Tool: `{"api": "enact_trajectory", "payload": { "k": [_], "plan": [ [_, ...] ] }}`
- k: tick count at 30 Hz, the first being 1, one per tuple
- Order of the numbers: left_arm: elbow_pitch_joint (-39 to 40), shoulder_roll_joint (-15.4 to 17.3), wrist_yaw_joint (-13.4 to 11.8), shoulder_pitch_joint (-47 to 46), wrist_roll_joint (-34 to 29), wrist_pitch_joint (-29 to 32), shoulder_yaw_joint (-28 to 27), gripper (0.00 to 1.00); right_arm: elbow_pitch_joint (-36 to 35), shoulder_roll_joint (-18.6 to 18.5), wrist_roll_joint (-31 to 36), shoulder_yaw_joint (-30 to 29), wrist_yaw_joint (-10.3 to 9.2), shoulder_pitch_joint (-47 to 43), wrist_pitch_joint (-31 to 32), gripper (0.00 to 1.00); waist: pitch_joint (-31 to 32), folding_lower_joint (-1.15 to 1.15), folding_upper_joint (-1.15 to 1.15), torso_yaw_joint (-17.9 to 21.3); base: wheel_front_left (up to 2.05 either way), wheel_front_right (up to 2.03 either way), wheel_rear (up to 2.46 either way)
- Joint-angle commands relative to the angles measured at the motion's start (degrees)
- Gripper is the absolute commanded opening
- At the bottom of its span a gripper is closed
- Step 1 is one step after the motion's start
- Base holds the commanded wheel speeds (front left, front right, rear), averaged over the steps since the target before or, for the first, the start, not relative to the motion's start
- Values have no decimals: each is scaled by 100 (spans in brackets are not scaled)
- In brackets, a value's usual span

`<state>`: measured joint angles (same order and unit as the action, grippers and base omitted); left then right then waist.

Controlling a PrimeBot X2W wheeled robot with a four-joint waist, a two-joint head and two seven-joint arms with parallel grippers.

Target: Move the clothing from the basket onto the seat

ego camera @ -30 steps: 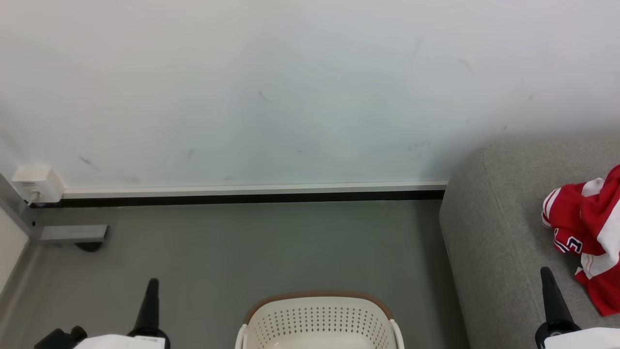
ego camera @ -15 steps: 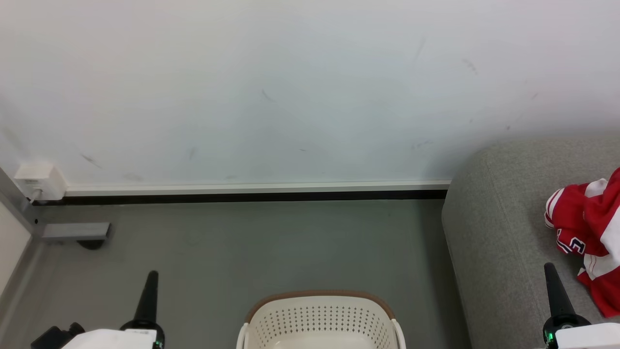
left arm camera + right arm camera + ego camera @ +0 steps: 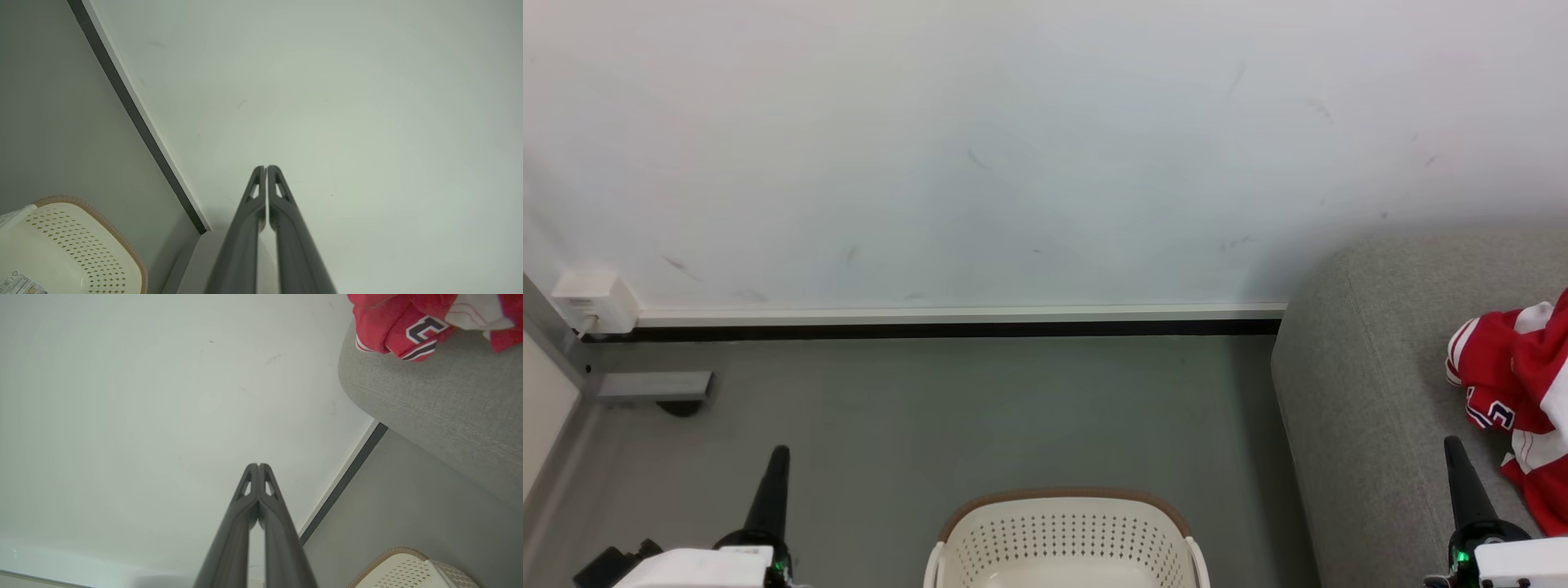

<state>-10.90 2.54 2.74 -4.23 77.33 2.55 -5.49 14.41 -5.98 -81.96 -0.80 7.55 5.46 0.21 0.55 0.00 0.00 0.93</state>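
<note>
Right tool (image 3: 258, 466) closed, clothing (image 3: 384, 332) lettered "C"

The left gripper (image 3: 779, 452) points up at the lower left of the head view, its two dark fingers (image 3: 284, 220) pressed together and empty. The right gripper (image 3: 1452, 443) stands likewise at the lower right, fingers (image 3: 271, 522) closed tip to tip

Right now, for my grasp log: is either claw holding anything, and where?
Nothing is held: the left claw and the right claw are both shut and empty.
</note>
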Motion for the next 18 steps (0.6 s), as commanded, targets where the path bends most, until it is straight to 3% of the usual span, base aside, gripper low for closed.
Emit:
{"api": "enact_trajectory", "payload": {
  "k": [1,18],
  "plan": [
    [48,44,34,-86,127,31,-39,0,-19,-40,-83,-43,-8,88,41,0,-1,0,0,-2,0,0,0],
    [100,49,51,-152,877,235,-88,0,0,-72,-818,-71,-10,157,153,0,-20,0,0,-45,0,0,0]
  ]
}}
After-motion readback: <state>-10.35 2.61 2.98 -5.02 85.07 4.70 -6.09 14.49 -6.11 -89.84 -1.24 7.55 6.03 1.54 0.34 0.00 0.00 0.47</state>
